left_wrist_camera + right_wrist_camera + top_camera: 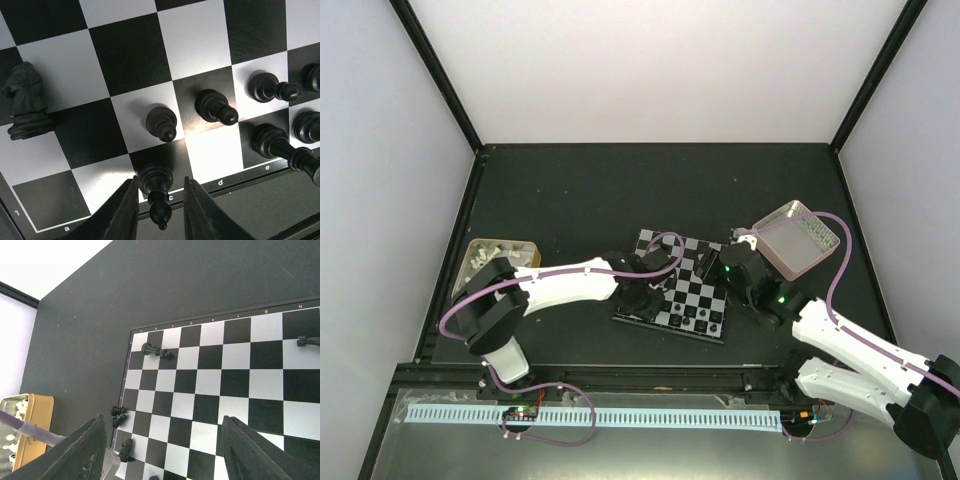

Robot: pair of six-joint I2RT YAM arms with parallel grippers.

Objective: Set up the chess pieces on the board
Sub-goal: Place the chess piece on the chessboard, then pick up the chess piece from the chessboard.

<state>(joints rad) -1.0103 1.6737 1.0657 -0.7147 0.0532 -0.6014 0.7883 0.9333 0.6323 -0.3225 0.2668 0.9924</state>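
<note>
The board (692,272) lies mid-table. In the left wrist view, black chess pieces are on it (125,55): a knight (25,102) lying on its side, pawns (161,122) (215,106) (270,87), more at the right edge. My left gripper (160,179) is open, its fingers (125,210) either side of a bishop-like piece (156,187) standing on c1, with a gap on the right side. My right gripper (162,420) is open wide and empty above the board (210,385). There one piece (156,350) lies on its side and others (118,415) sit near the left edge.
A pink-rimmed metal tray (798,238) sits right of the board, by the right arm. A tan tray (498,255) holding white pieces sits at the left; it also shows in the right wrist view (40,415). A purple cable (665,240) loops over the board's far edge.
</note>
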